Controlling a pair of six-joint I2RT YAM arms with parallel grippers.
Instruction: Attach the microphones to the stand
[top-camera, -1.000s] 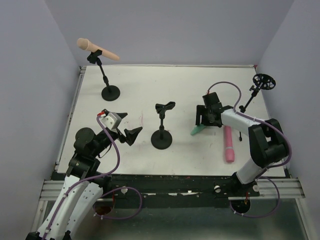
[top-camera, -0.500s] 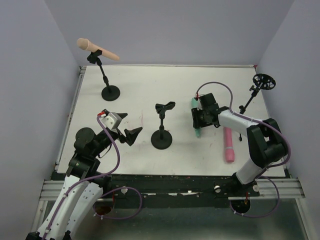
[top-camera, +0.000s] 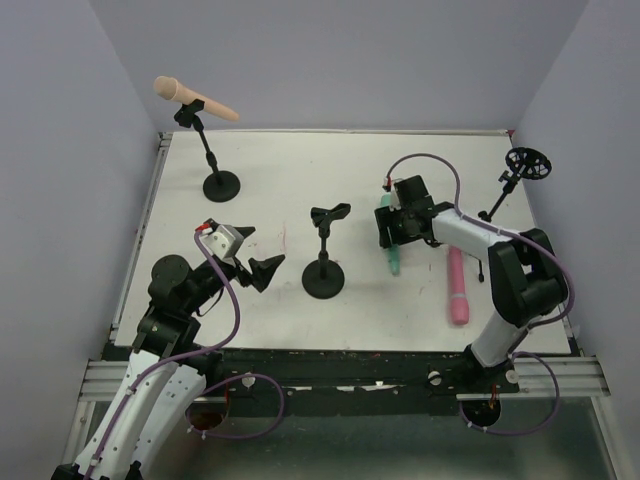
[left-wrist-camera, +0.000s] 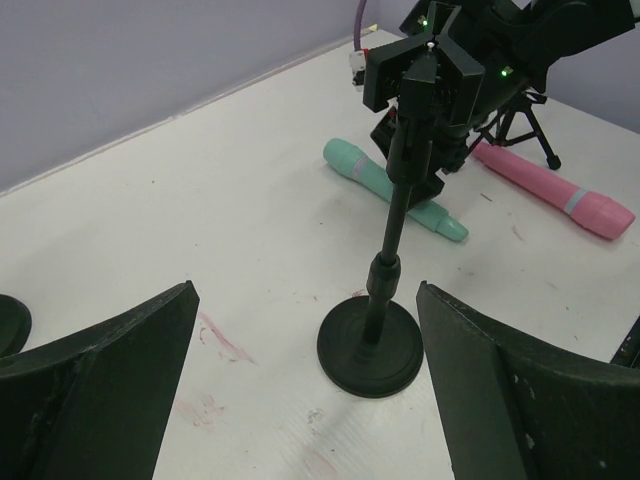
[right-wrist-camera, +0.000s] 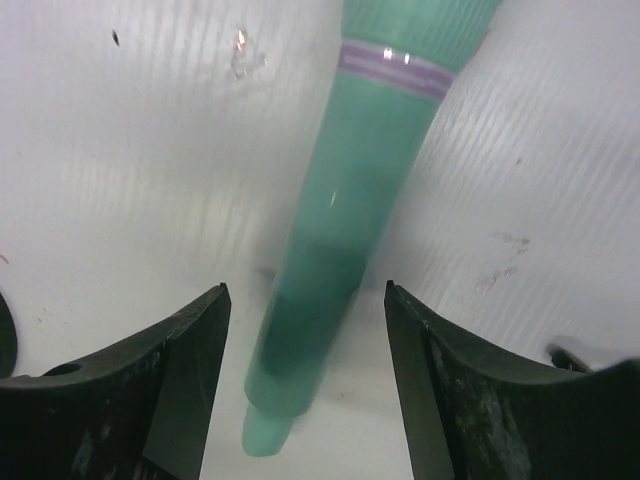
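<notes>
The mint-teal microphone (top-camera: 394, 257) lies flat on the white table, and in the right wrist view its tapered tail (right-wrist-camera: 335, 260) runs between the fingers. My right gripper (top-camera: 401, 222) (right-wrist-camera: 305, 375) hangs over it, open, with a gap on each side of the body. The pink microphone (top-camera: 457, 288) lies flat to its right. The peach-tan microphone (top-camera: 195, 99) sits in the clip of the back-left stand (top-camera: 221, 184). The middle stand (top-camera: 324, 275) (left-wrist-camera: 369, 345) has a bare clip. My left gripper (top-camera: 256, 262) (left-wrist-camera: 305, 292) is wide open, left of that stand, holding nothing.
A third black stand (top-camera: 503, 186) with a round ring head (top-camera: 528, 162) is at the far right, next to the right wall. Purple-grey walls close in the table on three sides. In the left wrist view, the mint-teal microphone (left-wrist-camera: 394, 190) and the pink microphone (left-wrist-camera: 553, 187) lie beyond the middle stand.
My right gripper has shifted left and toward the back. The mint-teal microphone has swung from a slanted lie to nearly front-to-back. The left arm has not moved.
</notes>
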